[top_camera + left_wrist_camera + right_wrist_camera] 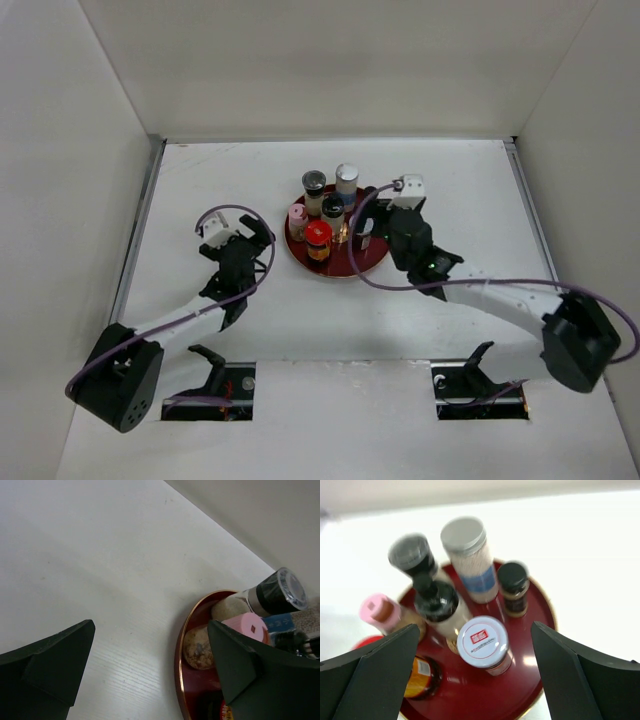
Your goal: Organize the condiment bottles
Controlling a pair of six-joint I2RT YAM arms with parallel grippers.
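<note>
1. Both arm bases sit at the near edge of the worktop [200,180]. The left arm [180,320] reaches forward and inward, and the right arm [500,295] sweeps in from the right.
2. Next comes the left tool [258,236], released, its two dark fingers spread wide with nothing between them. It stands over bare worktop just beside the left rim of the red plate [352,268], apart from it.
3. The right tool [362,232] is also released, fingers wide apart and gripping nothing. It is at the plate's right side, facing the bottles.
4. All the condiment bottles stand upright on the plate, crowded together.
5. In the right wrist view, the white-lidded jar [482,640] with a red mark on top is closest to that tool, and the small black-capped bottle [513,580] is just behind it.
6. At the plate's near-left stands the red-capped jar [318,232], with the pink-capped bottle [297,213] just beside it at the left rim.
7. The larger black-capped bottle [332,207] is in the middle of the group.
8. Farthest back, side by side at the far rim, are the dark-grey-capped bottle [313,181] and the silver-capped bottle [346,173].
9. Plain white walls [330,60] close the worktop behind and at both sides.
</note>
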